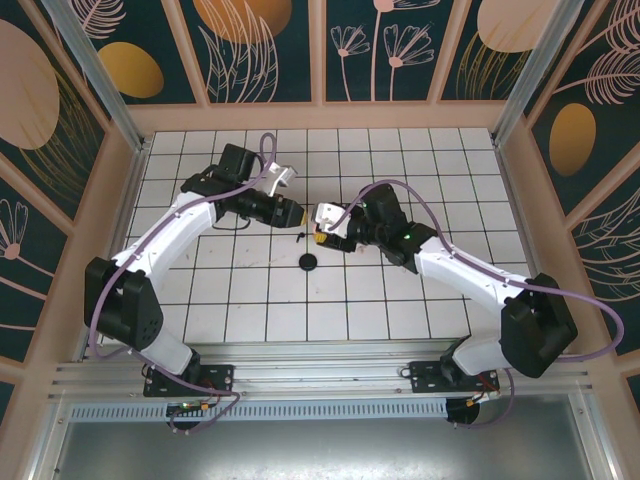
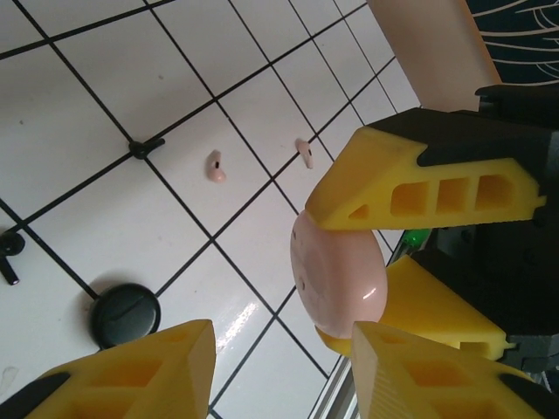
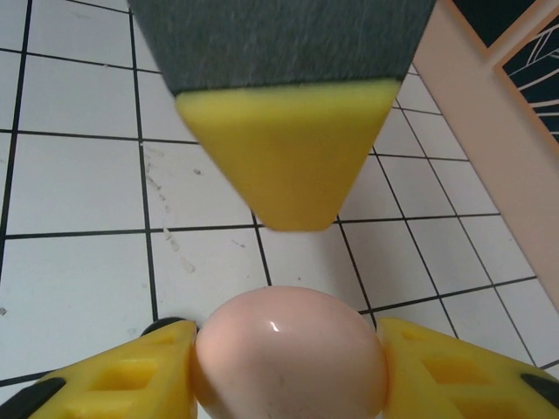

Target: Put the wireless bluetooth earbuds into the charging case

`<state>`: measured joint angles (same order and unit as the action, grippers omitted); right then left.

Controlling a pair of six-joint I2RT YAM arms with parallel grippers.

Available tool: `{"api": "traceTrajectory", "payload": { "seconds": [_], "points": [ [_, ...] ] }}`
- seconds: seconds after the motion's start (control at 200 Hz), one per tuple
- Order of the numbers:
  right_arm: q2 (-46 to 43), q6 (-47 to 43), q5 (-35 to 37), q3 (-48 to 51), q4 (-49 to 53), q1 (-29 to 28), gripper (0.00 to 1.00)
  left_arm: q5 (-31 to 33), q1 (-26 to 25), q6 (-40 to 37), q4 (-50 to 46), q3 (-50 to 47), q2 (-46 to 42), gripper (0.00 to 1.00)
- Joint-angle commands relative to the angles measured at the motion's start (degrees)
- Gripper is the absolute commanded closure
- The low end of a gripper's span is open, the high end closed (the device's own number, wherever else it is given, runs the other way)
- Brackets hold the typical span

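Nearest: left gripper (image 2: 281, 336), fingers apart. Just beyond, right gripper (image 3: 288, 367) clamped on pink charging case (image 2: 336, 271), held above white tiles (image 2: 79, 113). Farther: two pink earbuds (image 2: 215, 166) loose on tiles; black earbud (image 2: 9, 255) near black disc (image 2: 127, 316).

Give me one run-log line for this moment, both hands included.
right hand: grips pink case | left hand: open, empty | pink earbuds: on table

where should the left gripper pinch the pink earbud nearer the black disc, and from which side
Likely from straight above, closing across the rounded head of the pink earbud, its thickest part. It lies flat on the table, alone in its tile, with room either side. The left gripper is open; the right gripper holds the charging case.
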<state>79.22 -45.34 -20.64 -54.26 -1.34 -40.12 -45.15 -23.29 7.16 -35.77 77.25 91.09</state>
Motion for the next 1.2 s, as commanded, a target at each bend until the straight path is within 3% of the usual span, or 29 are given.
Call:
{"api": "traceTrajectory", "payload": {
  "seconds": [0.0,0.48,0.721,0.801,0.901,0.986,1.196],
  "points": [
    [0.0,-0.8,-0.1,-1.5,-3.7,-0.4,0.52,-1.3,-0.8,1.4,2.4,-0.9,-0.9,0.55],
    [2.0,2.7,0.0,-3.4,-5.4,-2.2,0.52,-0.9,-3.2,3.7,4.2,-2.1,-1.4,0.57],
    [1.3,4.8,0.4,-2.5,-6.9,-2.2,0.52,-1.1,-3.2,2.4,3.7,-2.7,-2.0,0.82],
    [0.4,6.2,0.9,-2.0,-7.1,-2.0,0.47,-0.8,-3.2,0.2,3.4,-2.4,-2.5,0.86],
    [-2.4,9.8,0.1,-0.3,-6.1,-1.0,0.33,0.9,-3.2,-3.2,5.1,-3.2,-3.5,0.86],
    [-6.8,13.3,-4.5,2.1,-4.0,1.5,0.26,0.5,-3.2,-7.2,9.4,-5.6,-5.4,0.86],
    [-14.5,16.5,-22.4,3.3,8.3,11.6,0.28,-3.7,-3.2,-14.9,22.9,-12.8,-11.3,0.87]
  ]
}}
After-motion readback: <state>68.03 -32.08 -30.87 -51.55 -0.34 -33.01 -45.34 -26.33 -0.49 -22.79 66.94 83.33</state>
